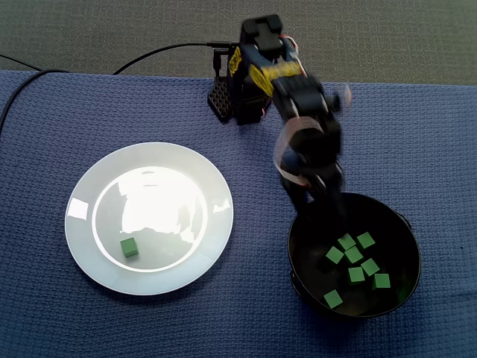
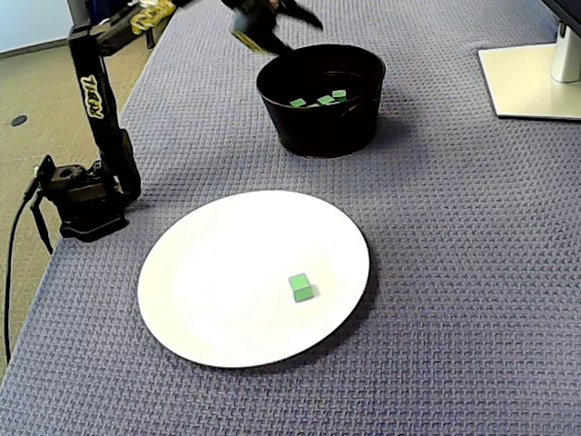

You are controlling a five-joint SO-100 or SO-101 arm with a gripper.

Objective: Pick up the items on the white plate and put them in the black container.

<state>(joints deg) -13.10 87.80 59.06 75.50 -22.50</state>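
Pincer (image 1: 326, 203): poised over the near rim of the black container (image 1: 411, 237), at the end of the arm reaching out from its base. It is motion-blurred in both fixed views, so I cannot tell whether its jaws stand apart or together, or whether anything is between them.

Black container: round, deep and upright on the tabletop (image 1: 74, 112), well apart from the plate. It holds several green cubes (image 1: 353, 255), loosely scattered over the bottom. I count about eight from above. From the lower angle only a few show over the wall.

White plate (image 1: 190, 257): large and glossy, with glare across its middle. It carries one green cube (image 1: 129, 247), lying alone toward the edge farthest from the arm's base, and I see nothing else on it.

Surroundings: a blue-grey woven cloth over the tabletop, the arm's base clamp (image 2: 86, 195) with its cable at the edge, and a pale monitor foot (image 2: 531, 77) at the far corner.

Progress, as I judge it: mostly done. The bulk of the cubes are already in the container, and a single cube remains to be fetched from the plate and dropped in.
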